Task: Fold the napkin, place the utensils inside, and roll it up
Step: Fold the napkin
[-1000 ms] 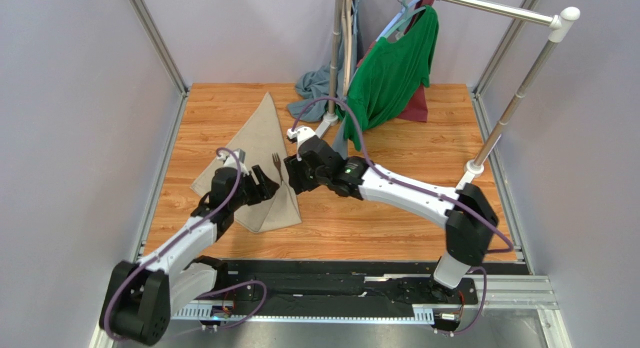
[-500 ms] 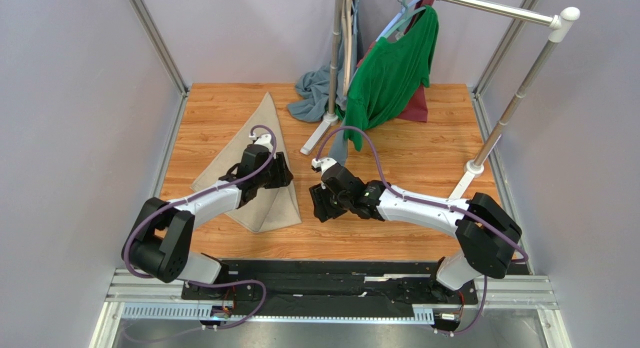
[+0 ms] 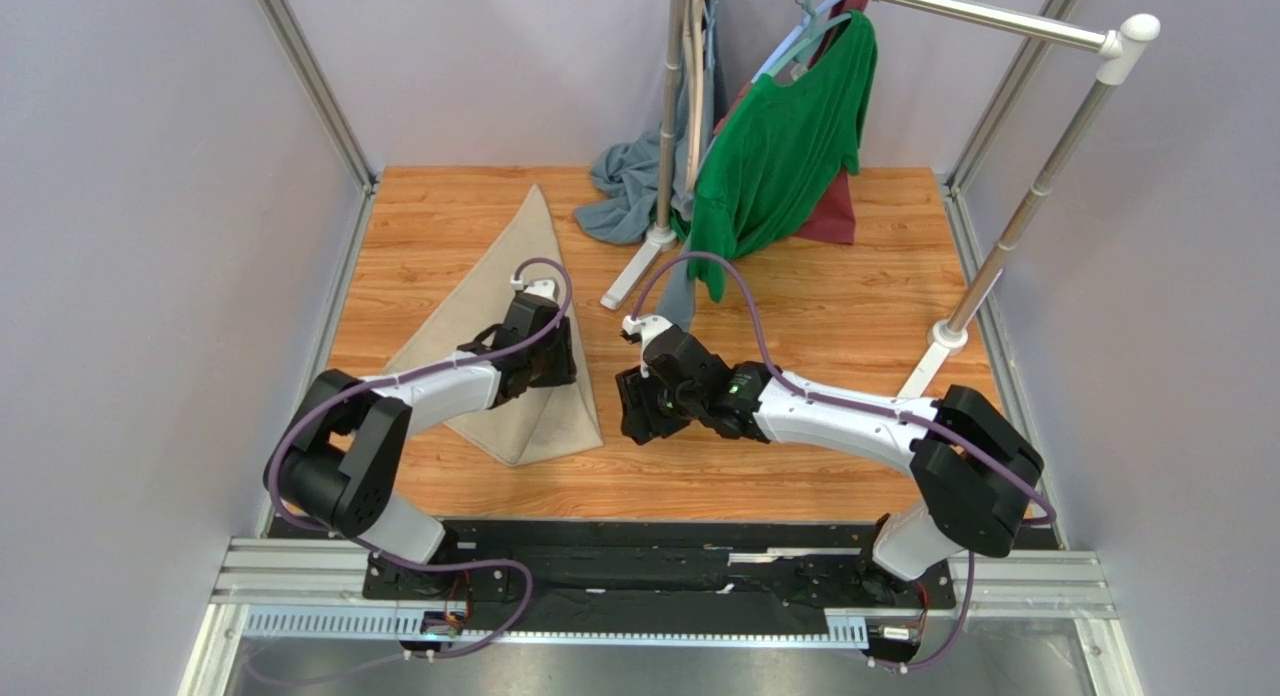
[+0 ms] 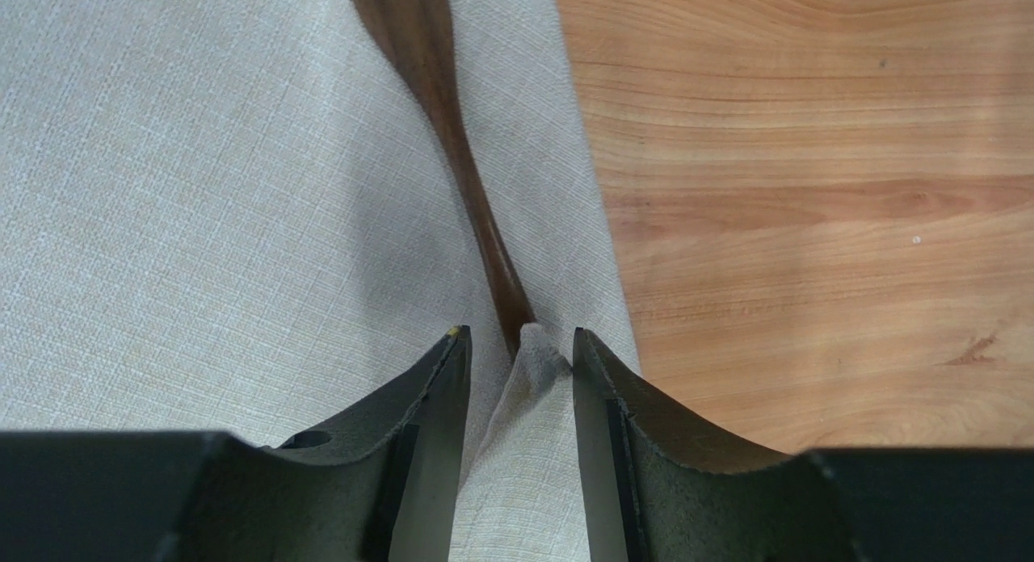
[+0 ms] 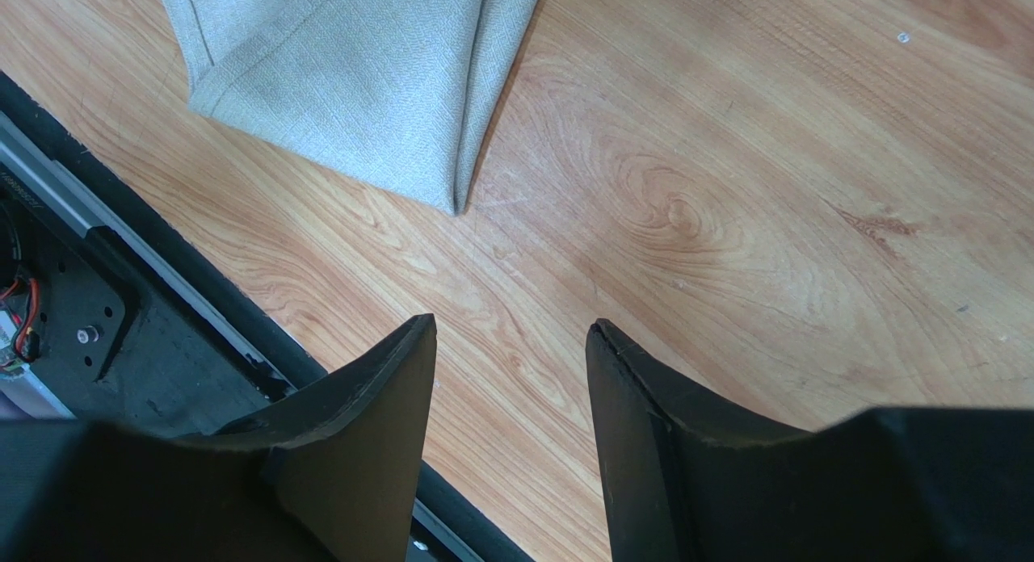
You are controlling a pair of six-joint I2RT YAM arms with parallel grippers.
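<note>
The napkin [image 3: 484,273] lay folded into a long triangle on the left half of the bench [image 3: 842,291], with its point toward the far side and its wide end toward the arms. The fork [image 4: 452,120] lay on the cloth just inside the napkin's right edge and almost parallel to it; bare wood began directly beside that edge. The left pincer [image 4: 520,350] stood low on the napkin at the end of the fork's handle. Its jaws were apart, with the handle tip and a small raised wrinkle of cloth between them, and a little flat cloth still showed on both sides, so no clamp was seen. The right pincer [image 5: 510,344] hung over bare wood just beside the napkin's near corner, its jaws apart and with nothing between them. The black rail [image 5: 109,332] at the near edge of the bench was close to it. Free wood lay between the two pincers and to the right. At the far side, a clothes rack [image 3: 1037,171], a green shirt [image 3: 781,141] and a grey-blue cloth [image 3: 616,179] took up the room.
</note>
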